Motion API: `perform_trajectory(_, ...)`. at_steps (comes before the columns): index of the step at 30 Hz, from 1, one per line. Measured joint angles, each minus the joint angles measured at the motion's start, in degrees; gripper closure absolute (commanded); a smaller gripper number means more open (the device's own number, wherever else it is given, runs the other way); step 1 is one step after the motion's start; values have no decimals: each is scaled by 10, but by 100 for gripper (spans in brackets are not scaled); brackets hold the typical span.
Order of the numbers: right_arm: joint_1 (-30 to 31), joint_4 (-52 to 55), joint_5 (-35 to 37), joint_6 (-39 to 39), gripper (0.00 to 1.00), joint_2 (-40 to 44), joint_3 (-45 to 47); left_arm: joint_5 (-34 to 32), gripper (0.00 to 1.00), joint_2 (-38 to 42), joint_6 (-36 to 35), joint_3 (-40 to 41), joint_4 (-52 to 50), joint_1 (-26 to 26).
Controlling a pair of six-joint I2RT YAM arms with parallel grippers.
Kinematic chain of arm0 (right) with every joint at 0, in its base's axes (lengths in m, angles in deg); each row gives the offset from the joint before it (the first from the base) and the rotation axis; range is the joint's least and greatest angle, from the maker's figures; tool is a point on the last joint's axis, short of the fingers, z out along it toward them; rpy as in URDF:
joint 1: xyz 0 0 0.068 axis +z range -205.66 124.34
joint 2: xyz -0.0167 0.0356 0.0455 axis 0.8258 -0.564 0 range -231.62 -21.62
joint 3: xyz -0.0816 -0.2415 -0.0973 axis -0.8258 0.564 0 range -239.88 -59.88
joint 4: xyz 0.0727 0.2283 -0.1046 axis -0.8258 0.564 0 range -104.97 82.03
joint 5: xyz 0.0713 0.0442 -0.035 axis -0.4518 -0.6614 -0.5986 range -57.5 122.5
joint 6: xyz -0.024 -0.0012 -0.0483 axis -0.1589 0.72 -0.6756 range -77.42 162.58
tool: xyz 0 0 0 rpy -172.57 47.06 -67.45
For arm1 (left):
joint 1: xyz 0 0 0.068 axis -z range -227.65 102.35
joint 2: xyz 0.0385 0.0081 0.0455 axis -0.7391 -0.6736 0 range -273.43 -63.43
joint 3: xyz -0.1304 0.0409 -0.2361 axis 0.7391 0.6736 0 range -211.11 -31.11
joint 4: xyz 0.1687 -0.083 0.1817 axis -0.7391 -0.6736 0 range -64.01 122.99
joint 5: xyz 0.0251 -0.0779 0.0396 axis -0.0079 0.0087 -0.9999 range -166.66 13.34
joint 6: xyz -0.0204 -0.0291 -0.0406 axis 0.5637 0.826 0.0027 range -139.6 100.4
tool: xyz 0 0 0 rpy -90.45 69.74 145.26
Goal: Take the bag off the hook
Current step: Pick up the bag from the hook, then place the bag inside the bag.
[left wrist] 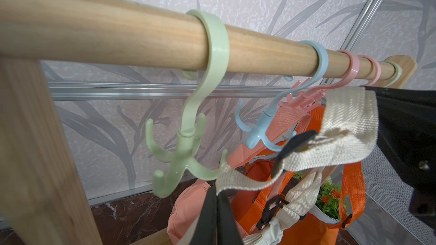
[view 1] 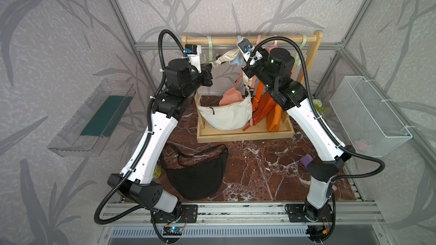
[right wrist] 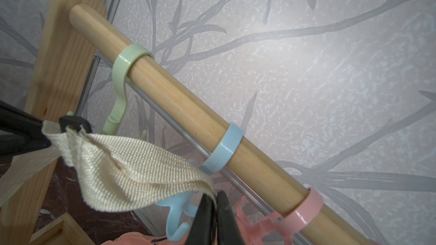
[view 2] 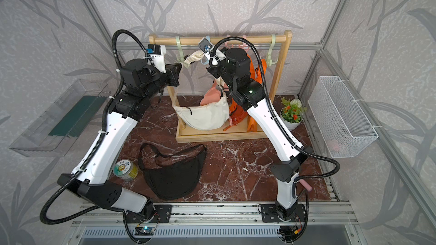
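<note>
The left gripper [left wrist: 218, 182] is clamped on the cream strap [right wrist: 132, 166] below the wooden rail [left wrist: 118, 36], under its green hook [left wrist: 186, 147]. The right gripper [right wrist: 215, 195] is clamped on the same strap below the rail, under its blue hook [right wrist: 177, 213]. The strap spans between both grippers. It appears to touch one green prong, but the contact is not clear. The cream bag [view 1: 224, 116] hangs well below the rail.

The cream bag's strap [view 1: 227, 57] spans between left end effector [view 1: 211, 65] and right end effector [view 1: 241, 61].
</note>
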State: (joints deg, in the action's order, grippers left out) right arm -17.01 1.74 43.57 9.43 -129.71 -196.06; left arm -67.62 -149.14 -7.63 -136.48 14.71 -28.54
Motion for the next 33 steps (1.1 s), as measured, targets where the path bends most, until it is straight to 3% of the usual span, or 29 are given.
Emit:
perform_trajectory(11,47,12,13,-11,91,27,40,0,100,42,2,10,-10,0)
perform_trajectory(23,160,-51,43,-21,91,204,261,26,100,189,24,83,-11,0)
perform_trajectory(33,331,-56,80,-56,90,308,349,142,100,319,0,193,-26,0)
